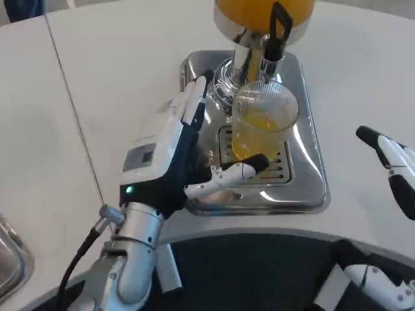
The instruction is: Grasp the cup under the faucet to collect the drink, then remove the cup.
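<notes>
White table [117,71] surface fills most of the head view, with a thin dark seam running down its left part and a dark curved edge along the near side. At the far centre stands a drink dispenser [262,16] with an orange tank, a shiny metal column and a black tap lever [281,29]. Its chrome drip tray [305,175] spreads toward the near side, with a slotted grate in the middle. On the grate, right under the faucet [267,65], stands a clear ribbed plastic cup [262,123], upright, holding some orange drink in its lower part. The robot's left hand [178,159] reaches in from the near left, its white back turned up. Its long fingers [194,97] lie to the left of the cup, pointing to the far side, and its thumb [227,176] crosses in front of the cup's base on the near side. The hand is open beside the cup, its fingers still apart from it. The right hand [392,168] hovers at the right edge, well apart from the tray, fingers loosely spread and holding nothing. A metal object [10,259] shows partly at the near left corner.
</notes>
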